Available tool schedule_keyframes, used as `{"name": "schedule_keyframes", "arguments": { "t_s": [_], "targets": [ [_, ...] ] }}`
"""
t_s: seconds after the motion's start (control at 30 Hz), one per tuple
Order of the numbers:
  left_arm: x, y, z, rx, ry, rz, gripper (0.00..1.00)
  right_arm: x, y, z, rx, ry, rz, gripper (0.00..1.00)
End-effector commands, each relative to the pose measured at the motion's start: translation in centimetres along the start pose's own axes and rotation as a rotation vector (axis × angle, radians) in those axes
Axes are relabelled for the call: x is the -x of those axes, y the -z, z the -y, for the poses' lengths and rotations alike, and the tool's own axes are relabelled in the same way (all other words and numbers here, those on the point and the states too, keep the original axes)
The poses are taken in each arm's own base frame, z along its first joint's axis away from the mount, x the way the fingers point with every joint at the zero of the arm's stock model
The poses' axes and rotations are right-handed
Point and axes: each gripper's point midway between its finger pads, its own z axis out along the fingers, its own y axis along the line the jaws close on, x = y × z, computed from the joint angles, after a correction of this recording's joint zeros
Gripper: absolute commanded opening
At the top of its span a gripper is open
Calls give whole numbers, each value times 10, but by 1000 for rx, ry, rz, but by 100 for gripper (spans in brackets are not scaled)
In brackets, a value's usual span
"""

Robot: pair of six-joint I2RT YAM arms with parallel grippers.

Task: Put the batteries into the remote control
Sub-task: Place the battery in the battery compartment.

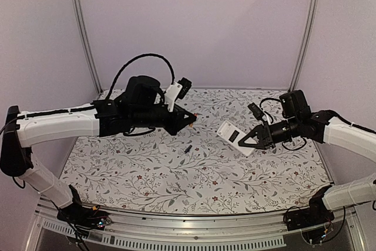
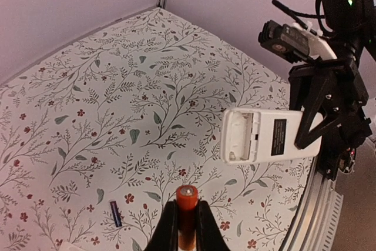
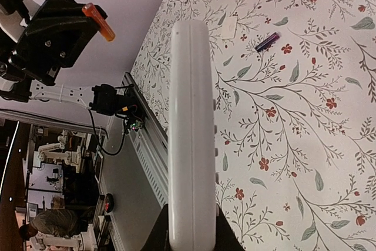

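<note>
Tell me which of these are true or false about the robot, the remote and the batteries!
1. The left gripper holds the orange battery. True.
2. The remote control lies flat on the table. False: the right gripper holds it up.
3. The dark battery lies on the table. True.
4. Both batteries are already inside the remote control. False: its battery recess is empty.

Left claw [image 1: 191, 119] and right claw [image 1: 242, 142], both clamped, point toward each other, raised.
</note>
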Motion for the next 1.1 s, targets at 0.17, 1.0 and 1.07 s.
{"name": "schedule_keyframes", "arguments": {
  "t_s": [0.17, 1.0, 1.07],
  "targets": [
    [12, 2, 23, -63, -59, 177, 0, -3, -40, -39, 95, -39, -79, 0],
    [-11, -5, 39, -63, -151, 175, 0, 1, -60, -72, 208, -74, -114, 0],
    [-12, -6, 38, -58, -158, 171, 0, 1, -60, -73, 214, -71, -117, 0]
  ]
}}
